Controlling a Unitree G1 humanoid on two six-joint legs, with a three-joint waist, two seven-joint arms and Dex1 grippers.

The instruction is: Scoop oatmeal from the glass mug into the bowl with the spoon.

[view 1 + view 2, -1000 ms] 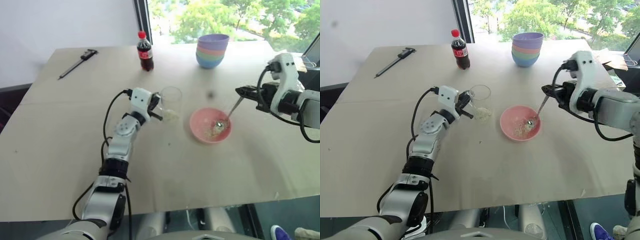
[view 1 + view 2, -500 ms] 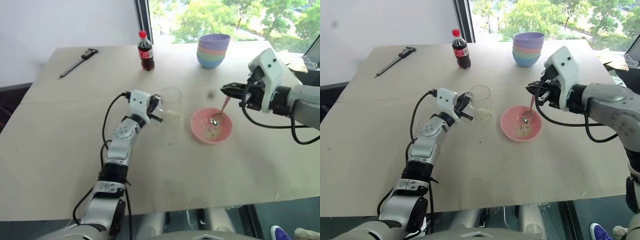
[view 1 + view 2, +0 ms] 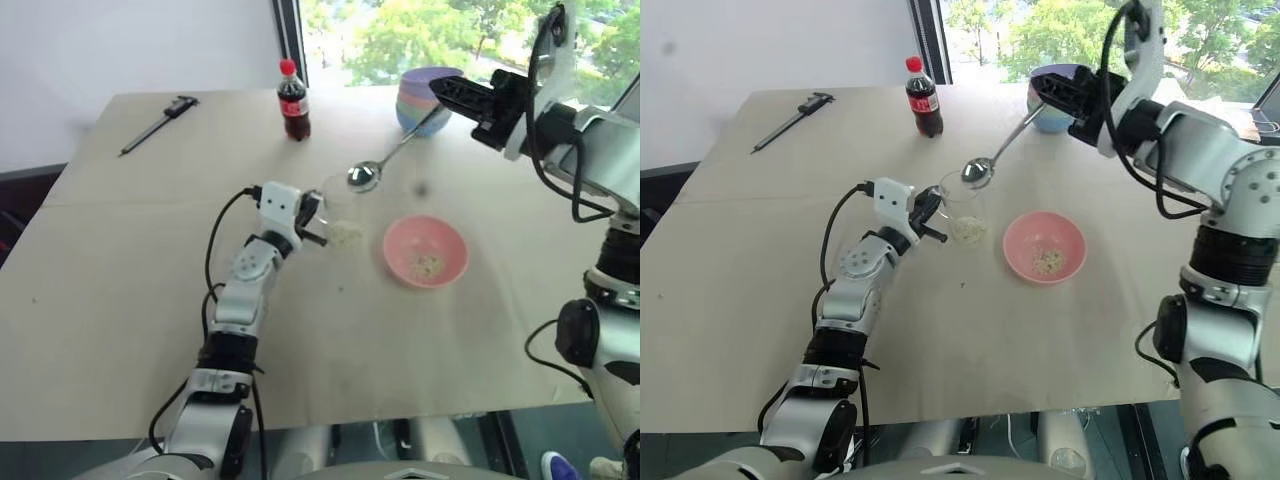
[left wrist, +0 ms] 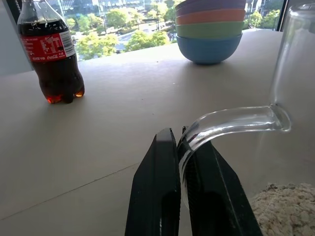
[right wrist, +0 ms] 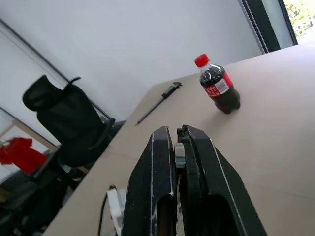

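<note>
Left eye view: left end effector [image 3: 318,214] clamps the glass mug [image 3: 343,204] handle, steadying it left of the bowl [image 3: 425,250]; right end effector [image 3: 445,90] pinches the spoon [image 3: 385,160] above the mug, presumably ready to dip.

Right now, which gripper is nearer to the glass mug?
Left. The left gripper is shut on the handle of the glass mug, touching it. The right gripper is raised beyond the mug, toward the stacked bowls, holding the spoon with its tip above the mug.
</note>
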